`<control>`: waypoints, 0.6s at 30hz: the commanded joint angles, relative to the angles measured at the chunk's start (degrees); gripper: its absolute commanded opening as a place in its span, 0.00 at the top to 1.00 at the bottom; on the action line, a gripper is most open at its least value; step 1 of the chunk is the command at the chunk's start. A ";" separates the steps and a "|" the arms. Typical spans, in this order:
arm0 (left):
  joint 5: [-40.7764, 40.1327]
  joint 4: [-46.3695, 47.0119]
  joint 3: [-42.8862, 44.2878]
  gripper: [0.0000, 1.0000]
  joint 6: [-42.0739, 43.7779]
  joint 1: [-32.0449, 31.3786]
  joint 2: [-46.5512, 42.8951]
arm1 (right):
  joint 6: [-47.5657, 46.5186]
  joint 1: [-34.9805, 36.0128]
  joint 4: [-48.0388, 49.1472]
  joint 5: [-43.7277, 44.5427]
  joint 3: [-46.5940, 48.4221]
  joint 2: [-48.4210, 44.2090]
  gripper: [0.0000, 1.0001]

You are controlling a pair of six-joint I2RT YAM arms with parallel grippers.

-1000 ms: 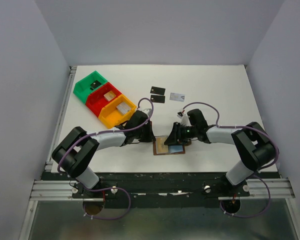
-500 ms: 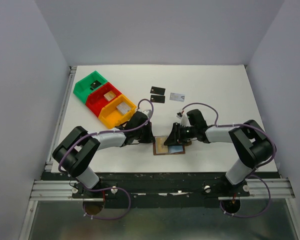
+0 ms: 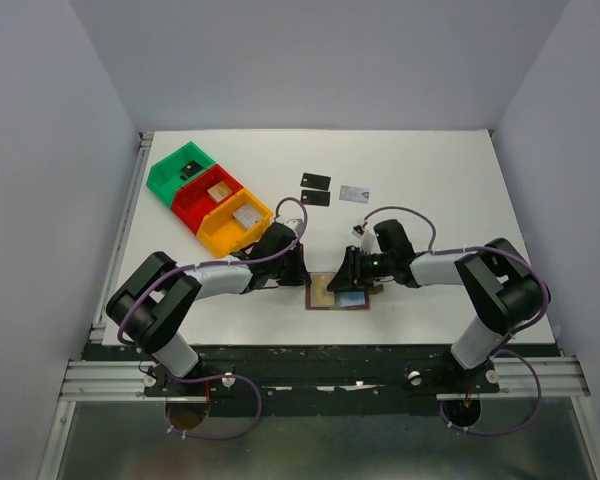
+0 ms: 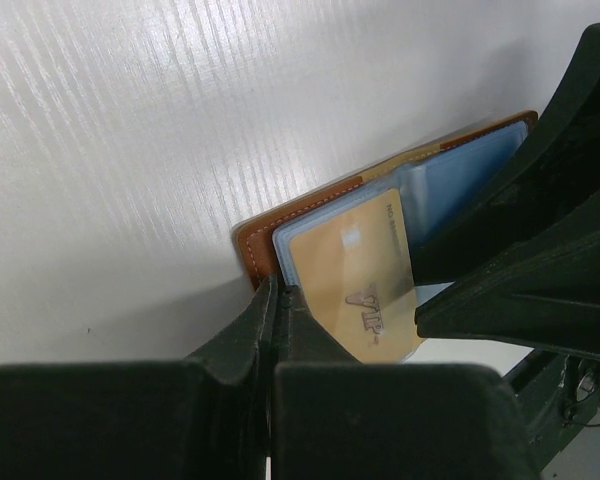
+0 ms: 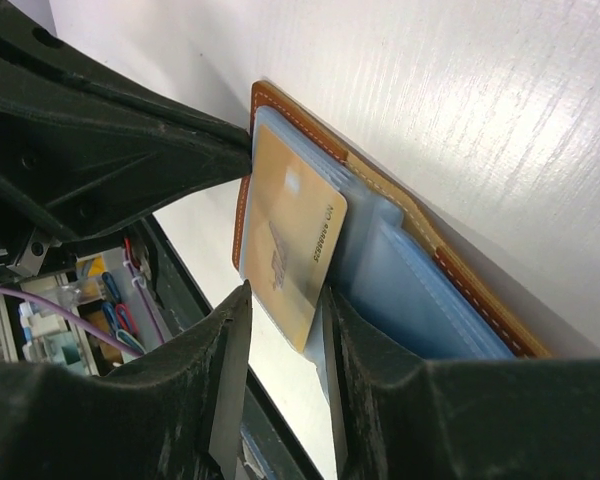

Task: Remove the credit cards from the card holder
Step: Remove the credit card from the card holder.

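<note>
**Top view:** Three credit cards are out and lie on the table (image 3: 450, 200), well apart from the work. They are two black cards (image 3: 315, 181) and a silver-blue card (image 3: 354, 193). The card holder (image 3: 340, 295) lies open near the front edge, between both arms' jaws. Detail there is too small to read.

**Left wrist view:** The left jaws are closed, with their tips at the card holder's brown edge. I cannot tell whether they pinch it or only press it down. A tan-gold card (image 4: 355, 280) sits partway out of a grey-blue pocket.

**Right wrist view:** The right jaws stand apart astride that card's free end, and no firm contact shows. Judgement: this card's removal is in hand but not complete. Whether more cards remain in the pockets is hidden.
</note>
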 commanded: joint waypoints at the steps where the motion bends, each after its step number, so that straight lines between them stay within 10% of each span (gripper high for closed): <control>1: -1.20 -0.38 -0.81 1.00 0.00 -0.62 1.88 | 1.07 0.18 5.18 -2.23 -1.67 0.74 0.59; 18: -2.52 -0.02 -2.65 1.00 -0.53 -0.53 0.47 | 7.56 -0.52 16.87 -3.29 -4.40 2.14 0.60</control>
